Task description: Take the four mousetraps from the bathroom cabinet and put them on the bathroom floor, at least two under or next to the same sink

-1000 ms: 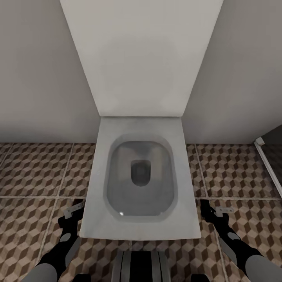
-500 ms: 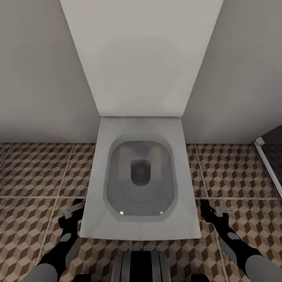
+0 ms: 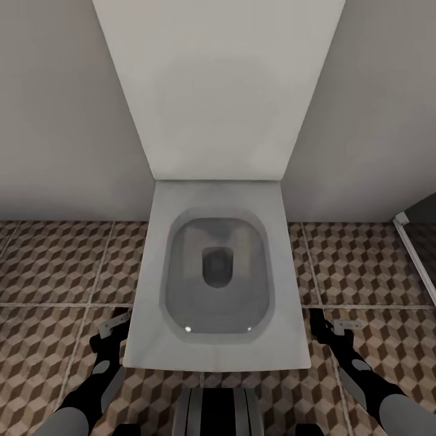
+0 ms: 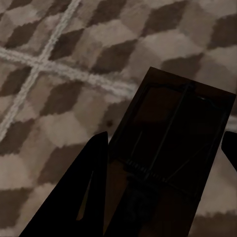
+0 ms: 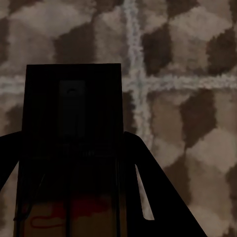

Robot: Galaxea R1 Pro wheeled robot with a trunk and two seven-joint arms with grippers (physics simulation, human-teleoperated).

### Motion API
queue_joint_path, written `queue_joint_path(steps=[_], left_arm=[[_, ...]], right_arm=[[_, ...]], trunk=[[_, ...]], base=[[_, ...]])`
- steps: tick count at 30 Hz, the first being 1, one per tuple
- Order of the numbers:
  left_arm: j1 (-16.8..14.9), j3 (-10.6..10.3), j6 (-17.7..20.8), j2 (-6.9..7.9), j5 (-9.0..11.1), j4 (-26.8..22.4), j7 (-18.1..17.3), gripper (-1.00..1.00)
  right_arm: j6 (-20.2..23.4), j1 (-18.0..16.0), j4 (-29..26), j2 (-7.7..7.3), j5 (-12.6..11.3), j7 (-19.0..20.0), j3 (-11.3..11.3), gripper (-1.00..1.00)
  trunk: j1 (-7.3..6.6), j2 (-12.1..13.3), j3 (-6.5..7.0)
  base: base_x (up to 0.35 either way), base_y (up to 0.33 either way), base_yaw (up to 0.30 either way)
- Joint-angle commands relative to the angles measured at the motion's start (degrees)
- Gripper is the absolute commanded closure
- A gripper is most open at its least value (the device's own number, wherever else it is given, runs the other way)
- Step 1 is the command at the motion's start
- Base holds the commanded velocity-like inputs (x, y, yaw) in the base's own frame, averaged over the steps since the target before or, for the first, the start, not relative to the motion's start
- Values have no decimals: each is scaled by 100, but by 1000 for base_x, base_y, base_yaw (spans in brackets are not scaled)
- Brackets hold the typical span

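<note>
Each hand holds a mousetrap over the bathroom floor (image 3: pixel 54 266), either side of a toilet. My left gripper (image 3: pixel 111 330) is shut on a mousetrap (image 3: pixel 113 325); in the left wrist view that mousetrap (image 4: pixel 173 148) is a dark board with wire parts between the fingers (image 4: pixel 91 192), above the cube-pattern tiles (image 4: pixel 59 74). My right gripper (image 3: pixel 333 330) is shut on another mousetrap (image 3: pixel 346 324), which the right wrist view shows as a dark board (image 5: pixel 74 118) between the fingers (image 5: pixel 143 177). The cabinet is out of view.
A white toilet (image 3: pixel 218 351) with its lid (image 3: pixel 218 91) raised against the grey wall stands straight ahead, between my arms. A dark shower enclosure's pale frame (image 3: pixel 407 236) runs along the right. My base (image 3: pixel 218 412) nearly touches the toilet's front.
</note>
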Motion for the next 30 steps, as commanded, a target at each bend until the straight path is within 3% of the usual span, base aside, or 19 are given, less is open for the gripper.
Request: queue_joint_path(steps=[1, 30], left_arm=[[-3, -10, -20, 2, 33, 2, 8, 100], [-5, -1, -20, 27, 41, 2, 34, 100]], right_arm=[[-21, -3, 2, -4, -70, 6, 47, 100], [1, -1, 2, 2, -70, -54, 61, 100]], trunk=[[-1, -1, -3], [4, -4, -47]], base=[[0, 0, 0], [0, 0, 0]])
